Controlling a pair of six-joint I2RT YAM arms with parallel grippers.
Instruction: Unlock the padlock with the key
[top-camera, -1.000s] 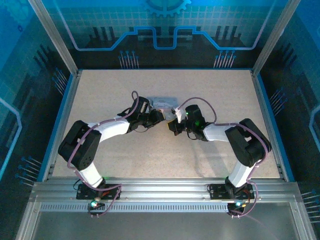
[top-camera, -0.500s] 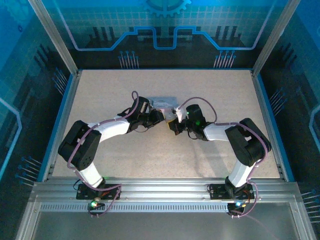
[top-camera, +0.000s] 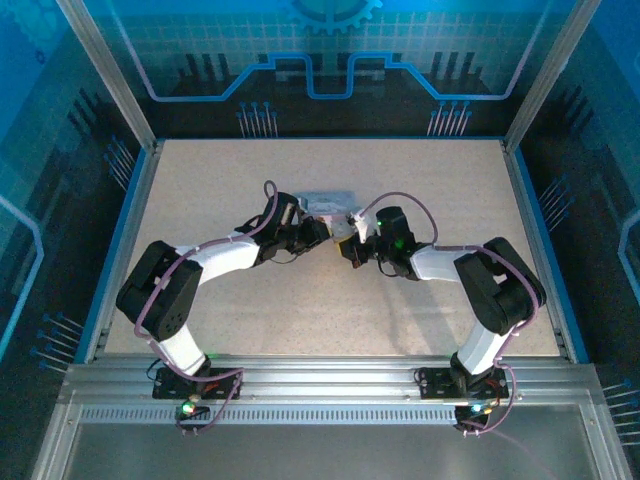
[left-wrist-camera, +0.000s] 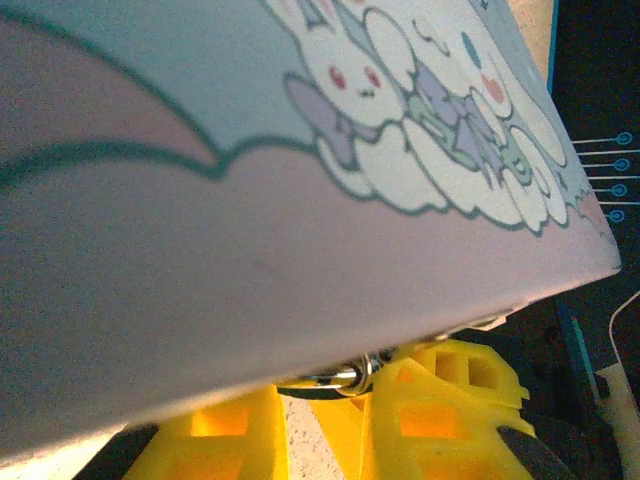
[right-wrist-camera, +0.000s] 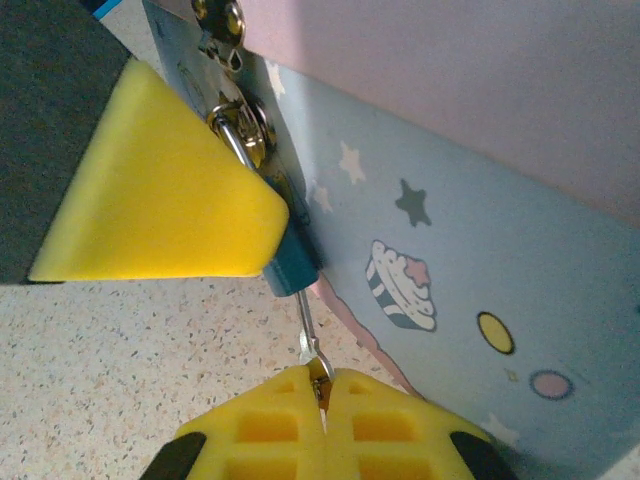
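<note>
The small dark padlock (right-wrist-camera: 290, 268) hangs by its thin shackle (right-wrist-camera: 236, 140) from the hasp of a pastel cartoon tin box (right-wrist-camera: 480, 250). My right gripper (right-wrist-camera: 322, 378) is shut on the key (right-wrist-camera: 308, 330), whose blade is in the bottom of the padlock. A yellow finger of my left gripper (right-wrist-camera: 160, 200) presses against the padlock's body. In the left wrist view the left gripper (left-wrist-camera: 320, 420) sits under the box lid (left-wrist-camera: 250, 200), closed on the padlock's shiny metal (left-wrist-camera: 355, 378). From the top, the left gripper (top-camera: 322, 232) and the right gripper (top-camera: 347, 243) meet in front of the tin box (top-camera: 325, 200).
The speckled beige table (top-camera: 300, 300) has blue raised edges (top-camera: 125, 230) and an aluminium frame round it. Both arms bend inward towards the middle. Open tabletop lies in front of, behind and to both sides of the box.
The right arm has shifted slightly to the right while keeping hold of the key. The left arm and the box have stayed where they were.
</note>
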